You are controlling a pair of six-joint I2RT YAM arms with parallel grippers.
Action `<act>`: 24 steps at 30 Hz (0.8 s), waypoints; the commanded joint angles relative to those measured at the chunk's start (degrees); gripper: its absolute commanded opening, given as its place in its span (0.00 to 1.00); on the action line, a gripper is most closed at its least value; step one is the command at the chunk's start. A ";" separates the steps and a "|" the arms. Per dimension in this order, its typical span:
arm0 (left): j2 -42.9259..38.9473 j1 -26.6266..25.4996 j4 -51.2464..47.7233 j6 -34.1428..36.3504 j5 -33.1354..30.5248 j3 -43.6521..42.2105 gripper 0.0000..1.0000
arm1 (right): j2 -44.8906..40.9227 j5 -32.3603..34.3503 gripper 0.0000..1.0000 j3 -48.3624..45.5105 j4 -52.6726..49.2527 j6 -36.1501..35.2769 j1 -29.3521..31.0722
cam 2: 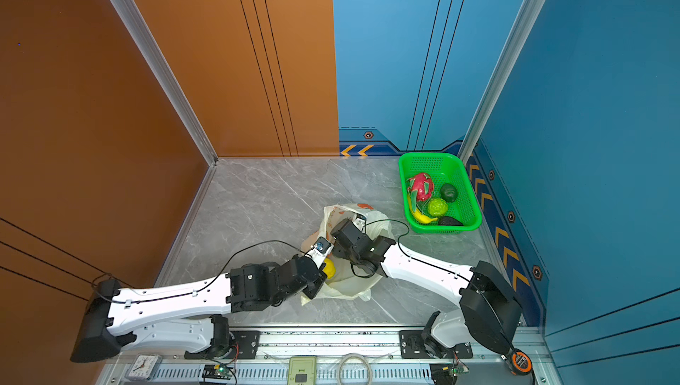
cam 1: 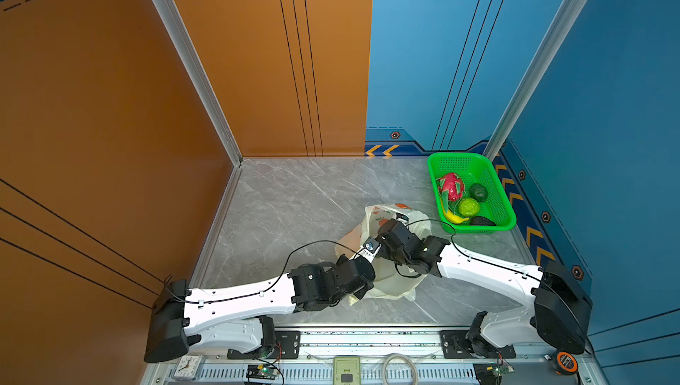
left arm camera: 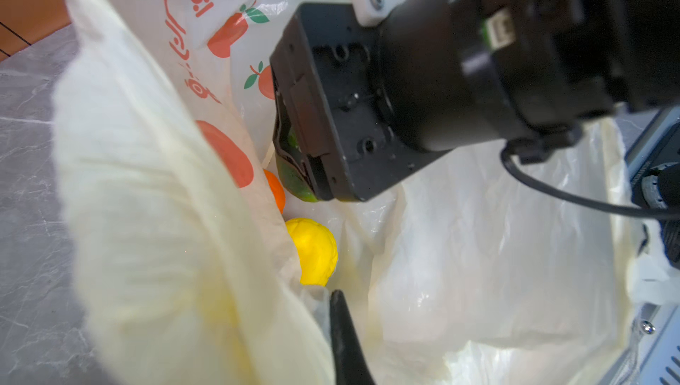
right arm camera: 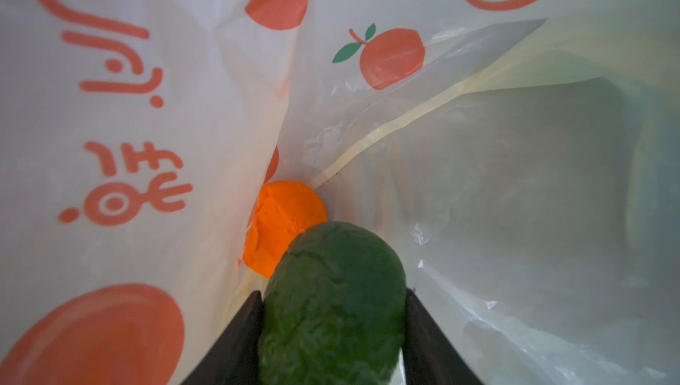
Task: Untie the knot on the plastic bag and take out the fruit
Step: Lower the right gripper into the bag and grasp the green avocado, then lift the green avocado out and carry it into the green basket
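Extracting: right gripper [right arm camera: 333, 293] inside thin translucent cream-yellow plastic bag [cam 1: 390, 285], jaws clamped on dark green bumpy toy avocado [right arm camera: 331, 328]. Left gripper [left arm camera: 338, 306] closed tight, probably pinching rim, which keeps mouth open. Green mesh basket [cam 1: 456, 162] at 2 o'clock of bag = drop point. Orange ball [right arm camera: 283, 225], yellow lemon [left arm camera: 312, 250] left inside.

The left arm [cam 1: 239, 296] and right arm [cam 1: 485, 267] stretch inward, and their bent wrists nearly meet at the middle. The left hand [left arm camera: 336, 302] is pinched shut. The right hand [right arm camera: 333, 291] tilts downward, its two fingers clamped on either side of an avocado [right arm camera: 333, 261].
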 commanded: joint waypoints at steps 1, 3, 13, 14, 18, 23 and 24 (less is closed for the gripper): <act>-1.57 1.55 0.02 1.36 0.10 -0.80 0.00 | -2.53 0.92 0.53 3.66 -6.65 -0.34 1.15; -1.87 2.36 -0.22 1.45 0.70 -1.02 0.00 | -2.93 0.95 0.53 5.26 -8.25 -0.85 1.82; -2.97 3.69 -1.05 1.55 1.40 -1.27 0.00 | -5.02 2.40 0.53 13.39 -15.81 -3.34 3.26; -3.10 3.69 -1.10 1.55 1.48 -1.38 0.00 | -5.43 2.42 0.52 14.33 -16.38 -3.57 3.18; -3.20 3.68 -1.10 1.46 1.49 -1.56 0.00 | -7.13 2.60 0.52 17.81 -18.12 -4.21 3.02; -2.93 3.69 -1.09 1.47 1.85 -1.38 0.00 | -9.02 2.67 0.52 21.96 -19.06 -5.06 1.03; -2.93 3.69 -1.10 1.46 1.90 -1.38 0.00 | -9.33 2.46 0.52 22.65 -19.19 -5.32 0.42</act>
